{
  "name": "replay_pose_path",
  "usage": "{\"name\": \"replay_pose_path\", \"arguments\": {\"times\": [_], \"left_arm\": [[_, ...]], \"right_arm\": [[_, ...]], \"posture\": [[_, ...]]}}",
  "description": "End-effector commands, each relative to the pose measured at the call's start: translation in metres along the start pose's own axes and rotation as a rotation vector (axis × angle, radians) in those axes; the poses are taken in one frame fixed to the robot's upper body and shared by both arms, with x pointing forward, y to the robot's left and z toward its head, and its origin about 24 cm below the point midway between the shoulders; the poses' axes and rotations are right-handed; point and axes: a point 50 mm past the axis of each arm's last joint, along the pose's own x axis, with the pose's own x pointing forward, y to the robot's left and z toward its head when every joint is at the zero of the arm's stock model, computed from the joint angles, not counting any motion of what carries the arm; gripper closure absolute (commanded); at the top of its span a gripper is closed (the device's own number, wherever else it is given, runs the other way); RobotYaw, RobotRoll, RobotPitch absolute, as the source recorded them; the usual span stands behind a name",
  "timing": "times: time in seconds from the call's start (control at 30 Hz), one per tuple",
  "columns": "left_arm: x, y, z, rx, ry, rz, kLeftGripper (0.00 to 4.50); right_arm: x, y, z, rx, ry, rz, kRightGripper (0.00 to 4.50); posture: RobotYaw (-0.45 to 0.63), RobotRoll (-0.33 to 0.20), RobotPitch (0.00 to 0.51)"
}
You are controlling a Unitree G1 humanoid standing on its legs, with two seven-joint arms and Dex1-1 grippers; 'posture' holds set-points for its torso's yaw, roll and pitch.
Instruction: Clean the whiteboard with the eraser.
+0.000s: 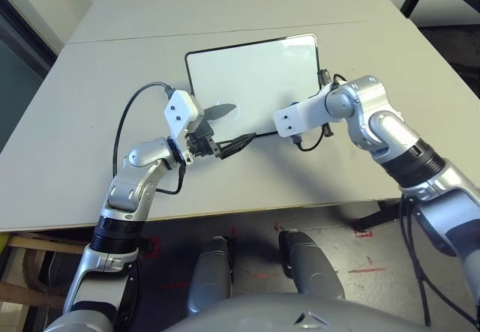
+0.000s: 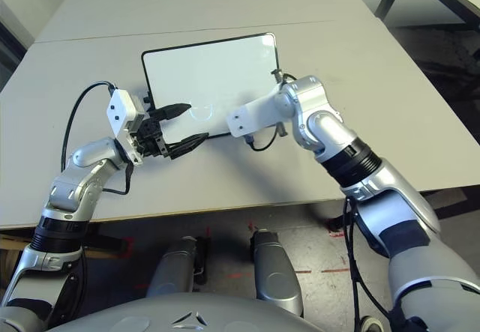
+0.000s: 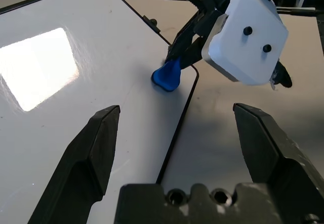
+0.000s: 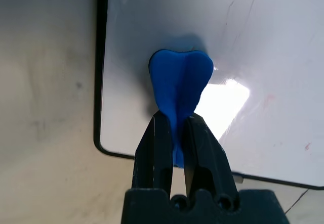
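My right claw [image 4: 174, 133] pinches the eraser [image 4: 179, 85] — soft, it bulges against the board [image 1: 247, 77]. Left claw [image 3: 177, 153] spread, idle. Grip looks best mid-block — the board seems slick.

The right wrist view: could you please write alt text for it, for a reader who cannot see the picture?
The right gripper is shut on the blue eraser, pinching it so that it bulges, and presses it onto the whiteboard close to a rounded corner of the black frame. Faint red specks mark the glossy board; the grey table lies beside it.
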Motion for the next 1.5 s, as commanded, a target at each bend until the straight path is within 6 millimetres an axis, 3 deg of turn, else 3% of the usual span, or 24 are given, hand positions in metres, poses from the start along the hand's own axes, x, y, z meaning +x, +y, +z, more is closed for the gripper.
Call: {"name": "replay_pose_path", "arguments": {"times": [0.03, 0.2, 0.47, 0.63, 0.87, 1.03, 1.23, 1.5], "left_arm": [[0.000, 0.000, -0.003, 0.002, 0.016, -0.003, 0.00], [0.000, 0.000, -0.003, 0.002, 0.013, 0.000, 0.00], [0.002, 0.001, -0.004, -0.001, 0.012, -0.008, 0.00], [0.008, 0.002, -0.006, -0.004, 0.005, -0.029, 0.00], [0.013, 0.005, -0.007, 0.000, -0.003, -0.042, 0.00], [0.014, 0.006, -0.007, 0.007, -0.011, -0.045, 0.00], [0.008, 0.003, -0.008, 0.008, -0.006, -0.020, 0.00], [-0.001, 0.000, -0.007, 0.011, 0.004, 0.015, 0.00]], "right_arm": [[-0.005, -0.007, 0.004, -0.003, -0.016, -0.031, 4.40], [-0.017, -0.007, -0.011, 0.035, -0.001, -0.026, 4.40], [-0.068, -0.012, -0.053, 0.185, 0.023, -0.002, 4.40], [-0.091, -0.018, -0.091, 0.451, 0.065, 0.025, 4.40], [-0.073, -0.003, -0.140, 0.898, 0.113, 0.152, 4.41], [-0.039, 0.008, -0.165, 1.245, 0.155, 0.217, 4.41], [-0.013, 0.015, -0.168, 1.480, 0.179, 0.235, 4.41], [0.008, 0.025, -0.156, 1.587, 0.176, 0.263, 4.41]], "posture": [[-0.16, 0.000, 0.141], [-0.16, 0.000, 0.136], [-0.18, 0.000, 0.130], [-0.23, 0.000, 0.127], [-0.25, 0.000, 0.118], [-0.22, 0.000, 0.121], [-0.18, 0.000, 0.129], [-0.13, 0.000, 0.131]]}}
